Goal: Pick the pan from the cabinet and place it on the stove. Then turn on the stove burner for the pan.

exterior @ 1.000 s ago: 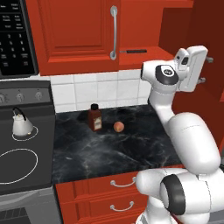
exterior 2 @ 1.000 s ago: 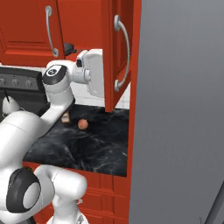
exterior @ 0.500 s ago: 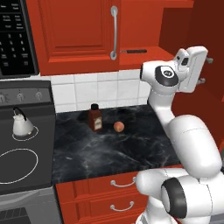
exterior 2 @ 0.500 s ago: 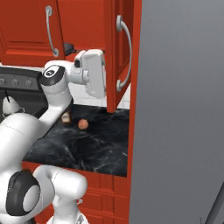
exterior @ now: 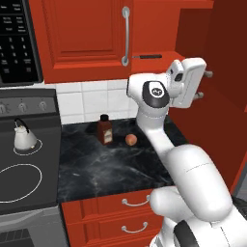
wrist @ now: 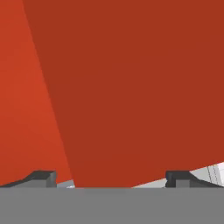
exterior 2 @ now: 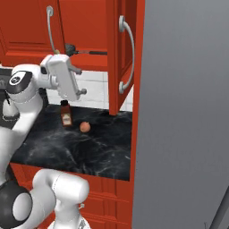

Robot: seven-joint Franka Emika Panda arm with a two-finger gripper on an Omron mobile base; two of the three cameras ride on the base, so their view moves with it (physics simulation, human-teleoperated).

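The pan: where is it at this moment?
The pan sits inside the open cabinet on its bottom shelf, its black handle pointing out past the closed door's edge; in the right base view it lies just above the open pincer.

Black marble counter (exterior: 111, 166): brown bottle (exterior: 104, 130), peach (exterior: 130, 140) beside. Stove (exterior: 26, 193): white kettle (exterior: 23, 136).
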